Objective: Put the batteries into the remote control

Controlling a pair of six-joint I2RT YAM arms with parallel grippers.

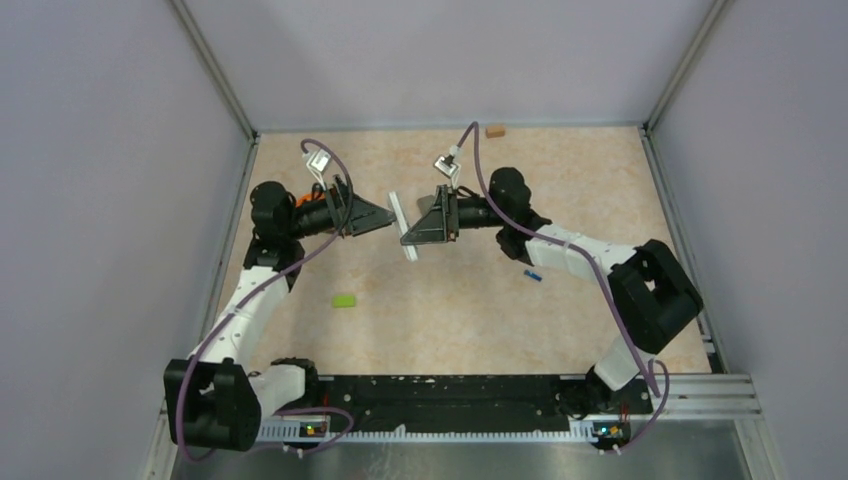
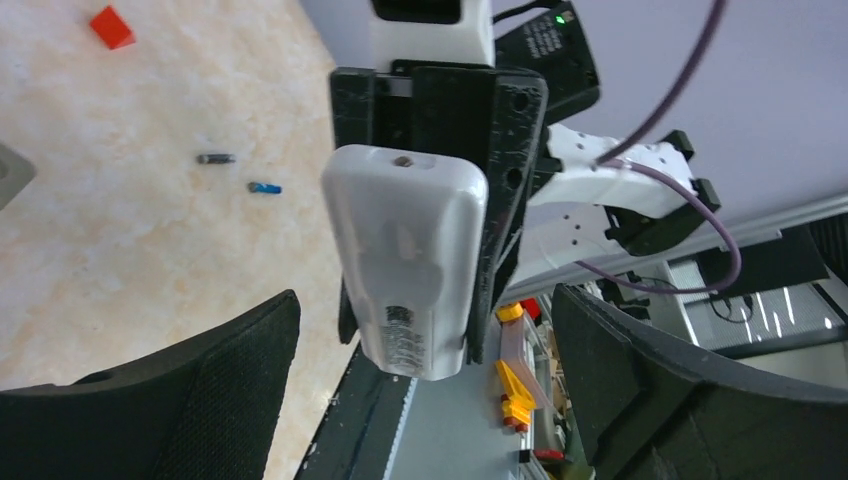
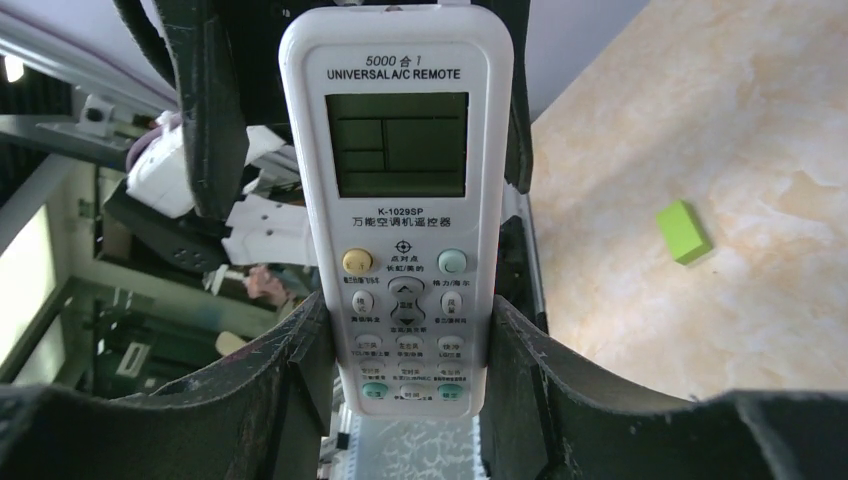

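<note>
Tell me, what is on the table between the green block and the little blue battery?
Nothing. In the top view, the tabletop between the green block and the blue battery is bare.

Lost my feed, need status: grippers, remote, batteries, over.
Left gripper open, empty. Right gripper shut on A/C remote. Blue battery, dark battery loose on table. Nothing in the way.

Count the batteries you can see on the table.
2. A blue battery lies on the table; a dark battery lies close beside it, toward the red block. Others may be hidden behind the remote.
</note>
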